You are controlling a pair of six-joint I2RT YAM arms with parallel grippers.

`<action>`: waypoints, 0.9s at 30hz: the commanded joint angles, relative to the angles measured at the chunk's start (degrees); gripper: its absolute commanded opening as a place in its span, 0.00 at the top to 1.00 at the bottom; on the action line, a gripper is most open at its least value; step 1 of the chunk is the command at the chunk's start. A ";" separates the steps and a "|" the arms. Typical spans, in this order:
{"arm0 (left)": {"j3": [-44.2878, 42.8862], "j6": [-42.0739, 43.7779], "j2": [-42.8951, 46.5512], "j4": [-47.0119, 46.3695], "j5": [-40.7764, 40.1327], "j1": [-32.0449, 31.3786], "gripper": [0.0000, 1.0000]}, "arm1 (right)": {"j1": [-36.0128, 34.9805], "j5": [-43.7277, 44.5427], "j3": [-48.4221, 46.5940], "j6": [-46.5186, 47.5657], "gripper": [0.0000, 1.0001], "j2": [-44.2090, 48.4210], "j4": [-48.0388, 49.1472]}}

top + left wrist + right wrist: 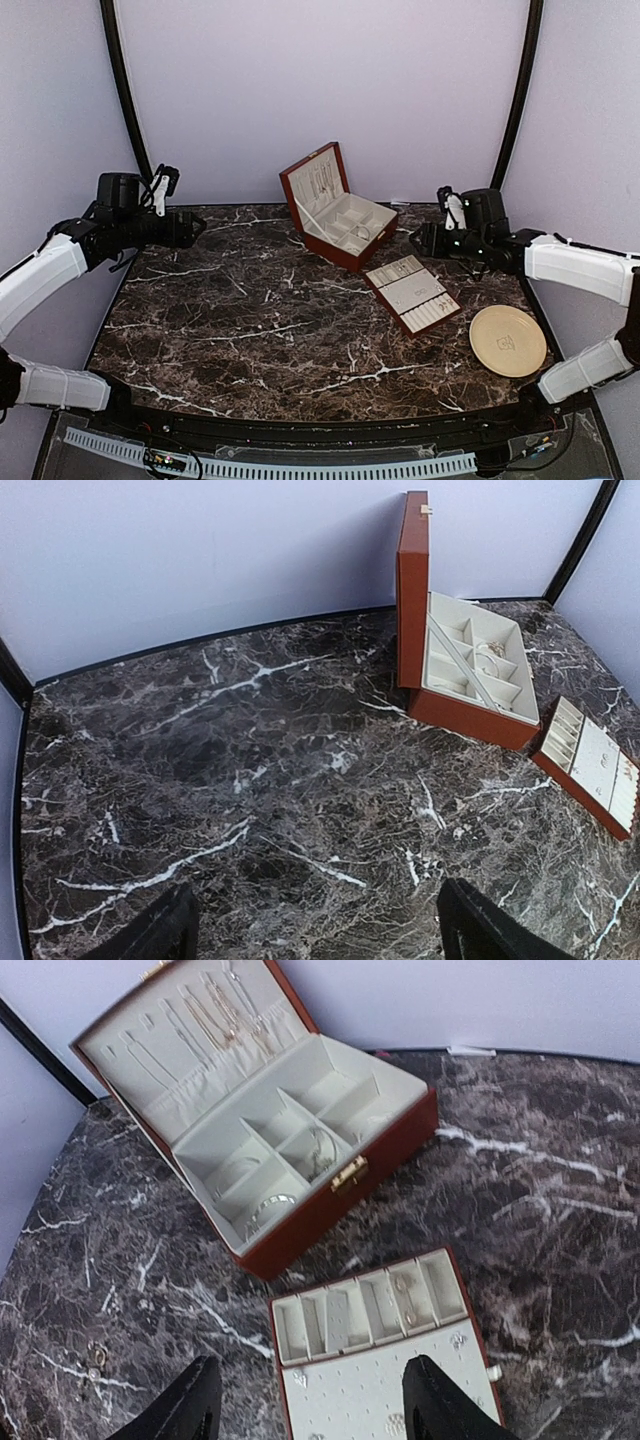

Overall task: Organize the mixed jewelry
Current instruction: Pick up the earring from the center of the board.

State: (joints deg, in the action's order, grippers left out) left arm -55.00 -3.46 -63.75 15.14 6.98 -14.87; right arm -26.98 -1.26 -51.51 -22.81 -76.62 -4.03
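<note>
The mixed jewelry shows as fine chains point(215, 1015) hanging in the lid of the open red-brown box point(330, 1215), a bangle point(270, 1204) and a ring point(320, 1150) in its compartments, and small earrings point(405, 1300) in the flat tray point(370, 1385). A tiny loose piece point(95, 1355) lies on the marble left of the tray. Another small piece point(504, 343) rests on the beige plate point(525, 362). My right gripper point(315, 1400) hovers open above the tray, nothing between its fingers. My left gripper point(315, 925) is open over bare marble at the far left point(195, 228), well away from the box point(411, 600).
The box point(340, 252) stands at the back centre with its lid up. The tray point(410, 292) lies just in front and to its right, and the plate sits near the right front edge. Dark marble tabletop point(250, 320) spreads across the left and middle; pale walls surround it.
</note>
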 commanded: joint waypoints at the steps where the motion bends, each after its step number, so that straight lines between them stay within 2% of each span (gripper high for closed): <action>1: 1.40 -0.06 -0.27 -2.28 4.08 -1.25 0.16 | 0.09 1.70 5.91 -3.44 0.37 2.33 2.59; 11: 1.71 1.20 -5.78 -1.66 2.58 -11.98 0.19 | 0.09 -0.68 9.65 -5.98 0.38 0.85 3.25; 14: 1.07 0.07 -7.95 -1.68 4.65 -13.22 0.20 | 0.36 3.87 9.22 -5.16 0.29 0.93 1.51; 18: 0.56 -0.97 -9.00 -1.83 5.90 -13.25 0.21 | 1.23 5.02 4.77 -3.46 0.28 -2.26 -2.48; 22: 0.85 -0.87 -7.98 -1.89 4.26 -13.24 0.21 | 1.23 3.08 -0.21 -1.23 0.27 -5.91 -2.55; 27: 0.93 -0.94 -6.81 -1.46 2.76 -13.25 0.22 | 2.01 3.38 -10.28 1.40 0.29 -14.85 -2.83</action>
State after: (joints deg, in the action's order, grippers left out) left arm -54.30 -3.90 -73.08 13.78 10.85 -28.14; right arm -25.87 1.69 -54.08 -24.23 -85.86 -7.75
